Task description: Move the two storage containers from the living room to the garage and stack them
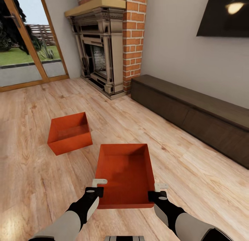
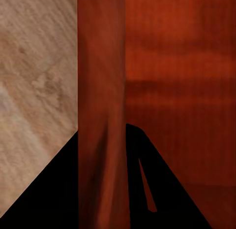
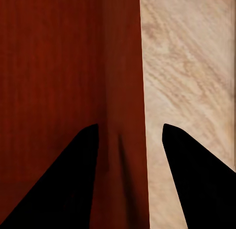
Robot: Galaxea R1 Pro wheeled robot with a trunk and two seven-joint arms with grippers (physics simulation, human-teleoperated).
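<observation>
- Two grippers are ours to work with, and each straddles a side wall of the nearer storage container (image 1: 125, 175): the left gripper (image 1: 97, 188) at its left rim, the right gripper (image 1: 158, 191) at its right rim, both at the end closest to us.
- From the wrist views we see a thin orange wall running between the dark fingers of each claw; they bracket the wall, but we cannot tell whether they are clenched on it or merely open around it.
- That container sits over the wood-plank floor (image 1: 31, 185), well short of the brick fireplace (image 1: 103, 44).
- Beyond it, between it and the fireplace and apart from it, lies the second storage container (image 1: 70, 133), tilted and untouched.
- We judge the step to be picking up the first bin; next we need a firm, even pinch on both walls, a level lift, then the drive toward the garage.
</observation>
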